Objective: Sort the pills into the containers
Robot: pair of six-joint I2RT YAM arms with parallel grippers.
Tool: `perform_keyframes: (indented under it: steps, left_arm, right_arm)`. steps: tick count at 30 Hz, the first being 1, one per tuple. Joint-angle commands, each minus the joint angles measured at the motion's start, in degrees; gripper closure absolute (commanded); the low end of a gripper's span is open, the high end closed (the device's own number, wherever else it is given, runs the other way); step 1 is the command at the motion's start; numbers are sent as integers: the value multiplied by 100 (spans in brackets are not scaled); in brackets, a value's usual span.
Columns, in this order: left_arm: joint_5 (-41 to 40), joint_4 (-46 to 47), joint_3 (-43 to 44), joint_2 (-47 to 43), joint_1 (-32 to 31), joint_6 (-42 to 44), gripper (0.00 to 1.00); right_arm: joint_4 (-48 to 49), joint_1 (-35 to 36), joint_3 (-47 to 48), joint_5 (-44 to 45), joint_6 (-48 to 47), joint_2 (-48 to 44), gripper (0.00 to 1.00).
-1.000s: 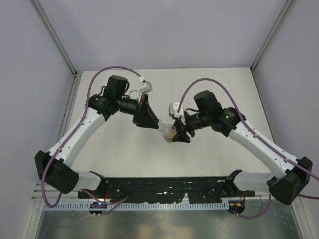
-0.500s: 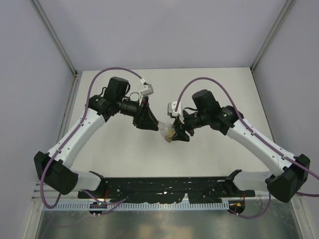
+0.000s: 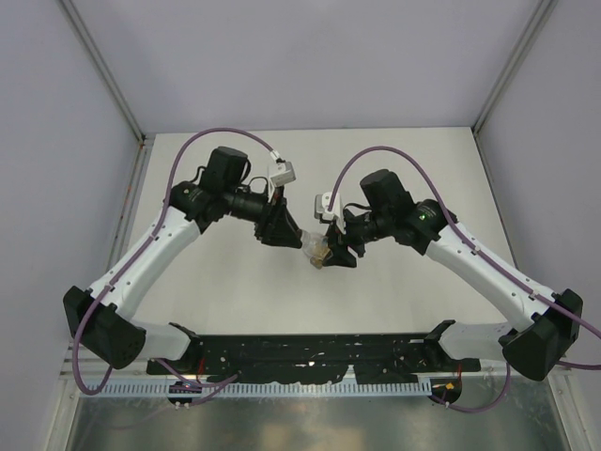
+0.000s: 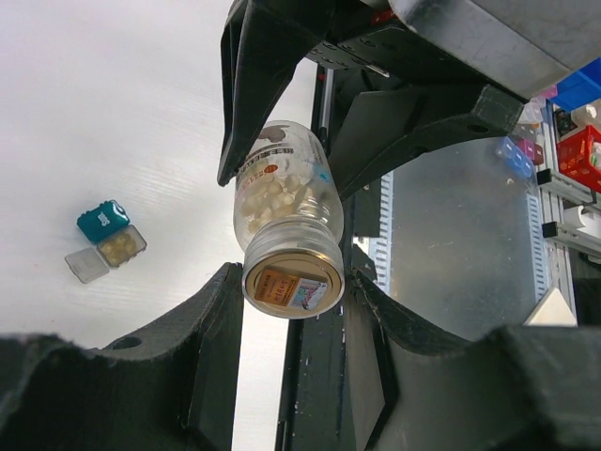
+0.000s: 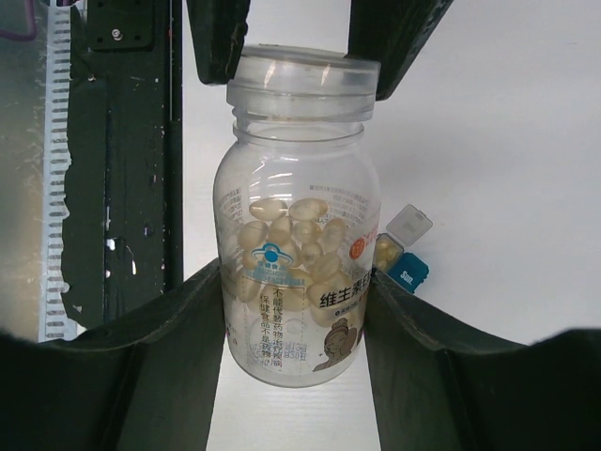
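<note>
Left pincer (image 4: pixel 293 303) pinching cap (image 4: pixel 291 287), right pincer (image 5: pixel 296 301) pinching bottle (image 5: pixel 296 235), containers (image 5: pixel 402 252) partly behind bottle

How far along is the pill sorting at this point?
Done: the open grey container already holds pills; the teal container beside it is shut. In hand: the right gripper clamps the pill bottle by its body and the left gripper by its cap, which is on. Left: uncapping and moving the bottle's many pills into the containers.

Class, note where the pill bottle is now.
In the top view the bottle hangs over the table centre, left tool on its cap, right tool round its body.
</note>
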Motion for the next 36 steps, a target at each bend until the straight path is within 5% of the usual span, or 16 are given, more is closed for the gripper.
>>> perform_keyframes:
  steps: [1, 36]
  left_arm:
    - [-115, 176, 198, -101, -96, -37, 88]
    - [-335, -114, -206, -83, -535, 955, 88]
  right_arm:
    - [182, 39, 233, 0, 59, -3, 94]
    - [-231, 30, 540, -992, 32, 225, 94]
